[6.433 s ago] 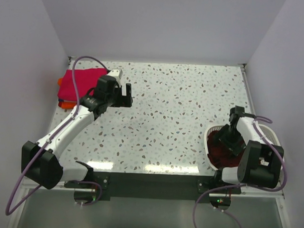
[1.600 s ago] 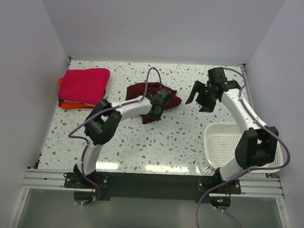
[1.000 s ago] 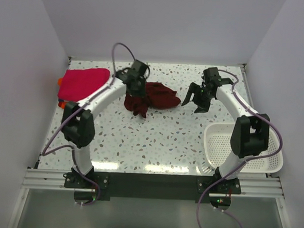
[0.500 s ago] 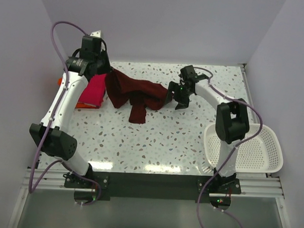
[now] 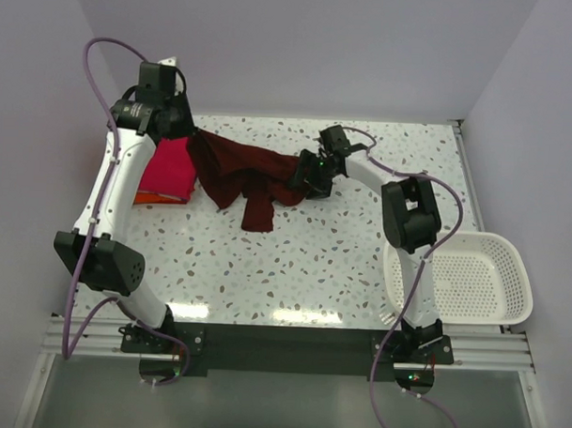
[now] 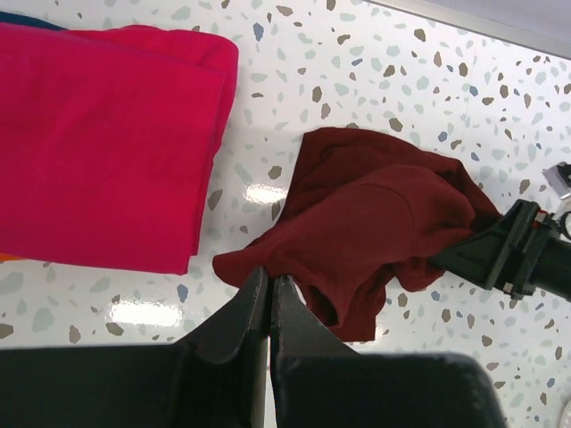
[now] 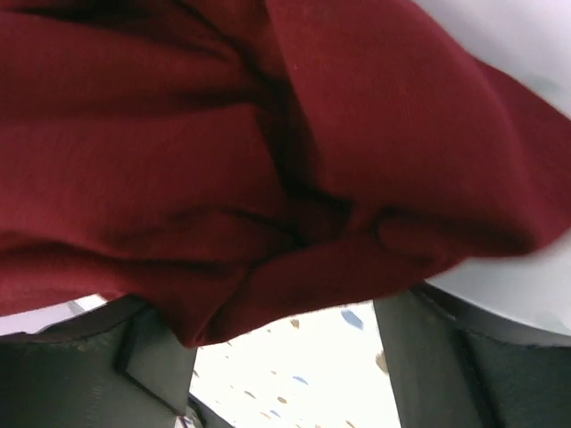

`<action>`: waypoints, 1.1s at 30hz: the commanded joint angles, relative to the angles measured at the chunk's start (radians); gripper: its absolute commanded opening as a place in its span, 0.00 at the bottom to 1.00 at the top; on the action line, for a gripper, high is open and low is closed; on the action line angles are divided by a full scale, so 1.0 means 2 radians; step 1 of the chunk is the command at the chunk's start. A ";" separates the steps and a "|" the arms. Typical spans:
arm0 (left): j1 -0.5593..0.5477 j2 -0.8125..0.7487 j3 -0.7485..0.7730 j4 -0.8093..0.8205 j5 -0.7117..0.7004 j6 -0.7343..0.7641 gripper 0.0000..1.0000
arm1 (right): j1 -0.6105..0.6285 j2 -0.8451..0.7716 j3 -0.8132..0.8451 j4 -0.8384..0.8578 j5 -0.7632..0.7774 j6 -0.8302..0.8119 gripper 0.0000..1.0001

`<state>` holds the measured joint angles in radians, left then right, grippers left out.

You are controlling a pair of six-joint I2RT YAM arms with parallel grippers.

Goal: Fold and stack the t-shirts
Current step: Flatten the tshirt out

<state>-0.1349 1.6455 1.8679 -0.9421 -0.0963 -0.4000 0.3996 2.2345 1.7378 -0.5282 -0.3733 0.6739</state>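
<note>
The one white slotted basket [image 5: 462,281] stands at the near right of the speckled worktop [image 5: 360,245], well apart from the cloth; all four shirts lie outside it.

The maroon t-shirt [image 5: 250,170] is strung between the two arms over the far middle of the worktop. The left gripper [image 5: 179,128] is raised at the far left, and in its wrist view its jaws [image 6: 270,278] are pressed together on a corner of the maroon cloth [image 6: 375,223]. From there the shirt slopes down and to the right in bunched folds, with one lobe hanging toward the near side. Its other end reaches the right gripper [image 5: 311,173], which lies low, just at the cloth's right edge. In the right wrist view the maroon fabric [image 7: 223,134] fills nearly the whole picture (creased and dark at the centre), and the two fingers [image 7: 147,357] show at the lower corners, spread wide with cloth draped between them; the jaws are parted there, not clamped.

The other three shirts sit folded at the far left. The magenta-pink t-shirt [image 5: 170,168] is a flat rectangle lying on a dark blue one and the orange t-shirt [image 5: 155,198], of which only a strip shows along the near edge. The left wrist view shows the pink one [image 6: 98,143] beside the hanging maroon corner and apart from it.
</note>
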 commanded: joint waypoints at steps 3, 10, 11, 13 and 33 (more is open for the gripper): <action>0.021 -0.007 0.031 -0.009 0.023 0.016 0.00 | 0.013 0.037 0.041 0.076 -0.037 0.050 0.51; 0.050 -0.010 0.051 -0.006 0.024 0.014 0.00 | -0.001 0.004 0.097 0.017 0.003 0.030 0.00; 0.055 -0.013 0.055 -0.005 0.024 0.012 0.00 | -0.006 -0.017 0.123 -0.019 0.019 0.023 0.00; 0.082 -0.020 0.052 0.005 0.040 0.006 0.00 | -0.026 -0.039 0.157 -0.059 0.042 -0.008 0.00; 0.140 -0.106 -0.145 0.056 0.070 -0.008 0.00 | -0.003 -0.261 0.014 -0.200 0.080 -0.140 0.61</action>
<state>0.1299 1.4670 1.6390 -0.8879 0.0738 -0.4114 0.4076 1.7741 1.8698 -0.9051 -0.2211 0.3946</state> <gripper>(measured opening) 0.046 0.587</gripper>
